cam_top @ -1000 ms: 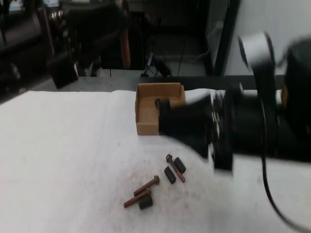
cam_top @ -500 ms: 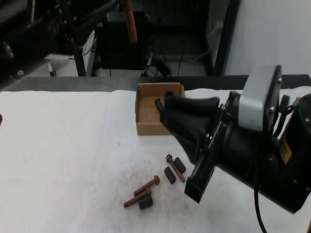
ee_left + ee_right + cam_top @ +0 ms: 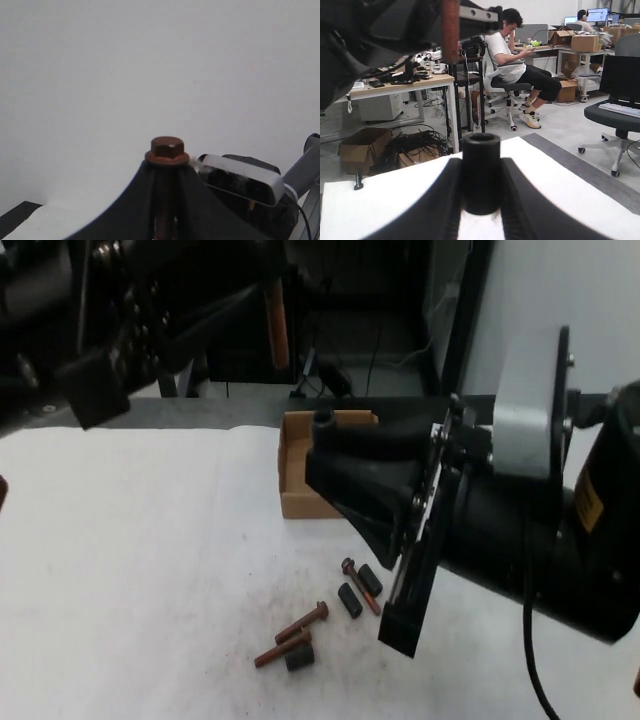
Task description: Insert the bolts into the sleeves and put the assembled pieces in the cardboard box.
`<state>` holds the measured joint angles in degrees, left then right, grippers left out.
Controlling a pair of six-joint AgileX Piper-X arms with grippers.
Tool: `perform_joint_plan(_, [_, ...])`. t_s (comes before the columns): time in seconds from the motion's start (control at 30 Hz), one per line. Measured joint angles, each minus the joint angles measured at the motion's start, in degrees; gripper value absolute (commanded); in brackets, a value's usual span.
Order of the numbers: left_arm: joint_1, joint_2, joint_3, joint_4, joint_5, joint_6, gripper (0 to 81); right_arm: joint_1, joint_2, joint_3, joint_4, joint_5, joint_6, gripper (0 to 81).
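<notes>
My left gripper (image 3: 165,172) is shut on a copper bolt (image 3: 167,150), head outward, held high above the bench's far side; the bolt (image 3: 275,325) hangs shank down in the high view. My right gripper (image 3: 325,440) is shut on a black sleeve (image 3: 481,150), open end up, raised over the cardboard box (image 3: 297,502). The bolt (image 3: 450,25) stands above and beyond the sleeve in the right wrist view. On the white cloth lie three more bolts (image 3: 303,623) (image 3: 278,651) (image 3: 360,586) and three sleeves (image 3: 350,600) (image 3: 370,580) (image 3: 299,658).
The right arm's bulky body (image 3: 520,530) covers the bench's right side. The white cloth (image 3: 130,570) spreads to the left. The bench's dark far edge (image 3: 180,412) runs behind the box, with desks and chairs in the room beyond.
The right gripper has lifted the sleeve up and slightly forward over the box. The left arm has shifted right, and its bolt now sits a little lower than half a second ago.
</notes>
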<state>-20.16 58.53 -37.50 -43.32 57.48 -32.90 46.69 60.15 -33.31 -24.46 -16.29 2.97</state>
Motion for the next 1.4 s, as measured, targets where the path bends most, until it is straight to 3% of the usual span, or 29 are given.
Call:
perform_joint_plan(0.47, [-3.8,0.0,0.0,2.2,-1.7,3.3,0.2,0.0,0.0,-1.3,5.7,-3.3,0.0,0.8])
perform_joint_plan(1.4, [-3.8,0.0,0.5,5.7,-2.1,3.3,0.2,0.0,0.0,-1.7,2.3,-3.3,0.0,0.8])
